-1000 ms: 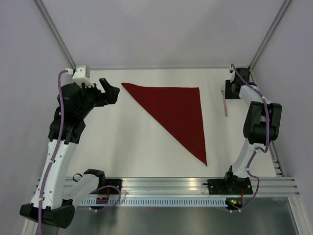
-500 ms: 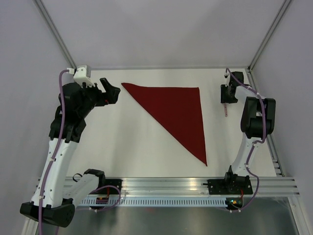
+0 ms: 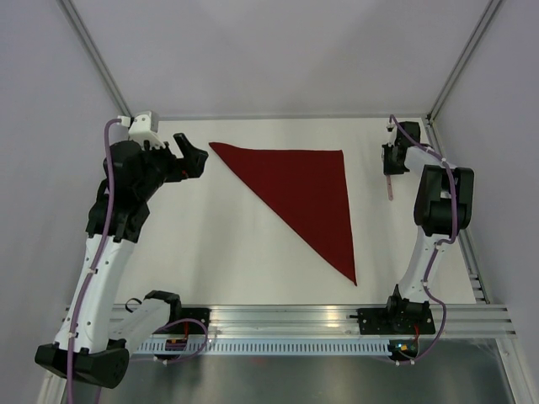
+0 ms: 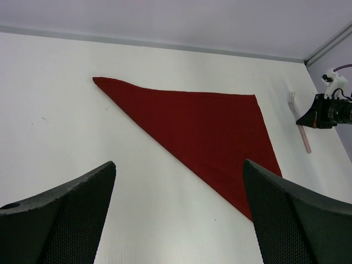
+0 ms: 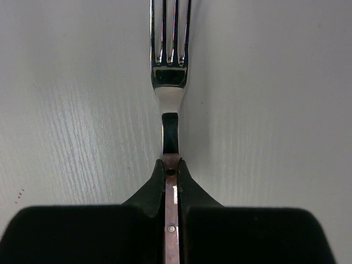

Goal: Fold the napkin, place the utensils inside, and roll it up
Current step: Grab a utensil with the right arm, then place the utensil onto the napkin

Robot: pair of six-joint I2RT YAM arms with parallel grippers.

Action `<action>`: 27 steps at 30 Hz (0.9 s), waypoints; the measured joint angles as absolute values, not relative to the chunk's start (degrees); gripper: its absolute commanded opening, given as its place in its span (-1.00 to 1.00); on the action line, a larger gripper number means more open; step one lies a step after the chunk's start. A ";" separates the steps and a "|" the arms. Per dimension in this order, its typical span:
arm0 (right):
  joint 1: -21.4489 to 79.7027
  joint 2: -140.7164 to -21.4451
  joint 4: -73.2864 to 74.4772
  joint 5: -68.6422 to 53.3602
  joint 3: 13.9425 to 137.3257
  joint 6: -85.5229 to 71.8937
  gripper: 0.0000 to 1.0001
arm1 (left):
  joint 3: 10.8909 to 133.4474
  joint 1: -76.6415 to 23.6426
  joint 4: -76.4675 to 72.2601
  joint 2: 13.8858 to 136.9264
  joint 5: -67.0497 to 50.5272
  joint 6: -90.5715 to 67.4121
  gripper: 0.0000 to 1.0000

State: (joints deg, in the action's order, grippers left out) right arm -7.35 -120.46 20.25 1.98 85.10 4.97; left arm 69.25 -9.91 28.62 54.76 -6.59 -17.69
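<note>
1. Far left in the overhead view: left gripper (image 3: 189, 156), black, at the end of the left arm, poised near the far left corner of the white table (image 3: 219, 244). Jaws spread wide, with nothing between them.
2. Same gripper from its own wrist camera: two black textured fingers (image 4: 60, 214) set far apart at the bottom of the picture, bare table between them, aimed toward the cloth ahead.
3. Centre of the table: the napkin (image 3: 303, 189), plain dark red, lying flat in the shape of a triangle. One straight edge along the far side, a second straight edge down the right side to a point toward the near edge, and a long diagonal edge on the left. Untouched by either gripper, and just to the right of the left gripper's tips.
4. Right of the napkin and apart from it: a fork (image 3: 389, 185), lying on the table near the far right corner, with metal tines toward the far edge and a pinkish handle toward the near edge.
5. Far right: right gripper (image 3: 389, 162), pointing down and clenched on the fork's handle just behind its neck.
6. Right wrist camera: black fingertips (image 5: 157, 184) pressed against both sides of the thin handle, with the shiny tines of the fork (image 5: 170, 66) sticking out ahead over the white tabletop.
</note>
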 measured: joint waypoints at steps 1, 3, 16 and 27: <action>-7.40 -120.31 20.14 1.80 84.90 4.99 -0.99 | 69.25 -9.91 28.64 54.87 -6.59 -17.69 0.99; -7.42 -119.72 20.34 1.45 84.40 5.34 -0.99 | 69.25 -9.91 28.62 55.11 -6.57 -17.69 0.99; -1.43 -108.66 28.14 -2.68 84.20 7.35 -0.99 | 70.17 -9.91 28.67 57.52 -6.09 -17.72 0.99; 20.25 -108.79 34.02 -5.02 88.25 6.37 -0.99 | 75.13 -9.91 28.80 59.13 -5.48 -17.74 0.99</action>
State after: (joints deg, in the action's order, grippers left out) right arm 20.25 -108.79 34.02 -5.02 88.25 6.37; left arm 75.13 -9.91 28.80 59.13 -5.48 -17.74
